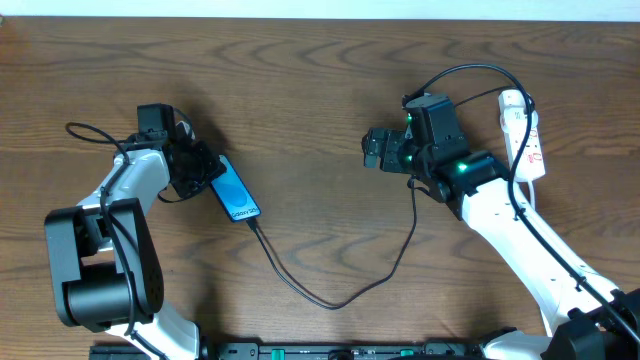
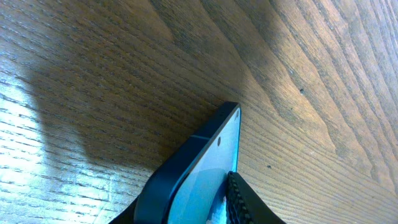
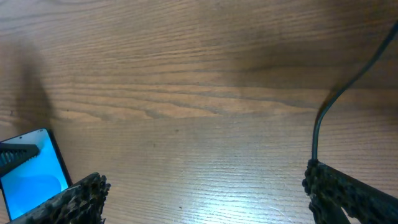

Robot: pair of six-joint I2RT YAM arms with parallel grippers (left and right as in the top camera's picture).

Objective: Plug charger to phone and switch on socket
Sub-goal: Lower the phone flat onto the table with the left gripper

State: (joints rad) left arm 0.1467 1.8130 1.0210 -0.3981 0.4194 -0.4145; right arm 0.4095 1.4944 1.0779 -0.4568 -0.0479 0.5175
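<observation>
Left gripper (image 1: 205,170) clamped on phone (image 1: 236,196), at its upper end. Charger (image 1: 335,306) tip meets phone's lower end. Right gripper (image 1: 378,150) spread wide, empty, well right of phone. Socket (image 1: 524,135) farther right.

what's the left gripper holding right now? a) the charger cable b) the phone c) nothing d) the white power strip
b: the left gripper is closed on one end of the phone, and the left wrist view shows its finger pressed against the blue screen.
</observation>
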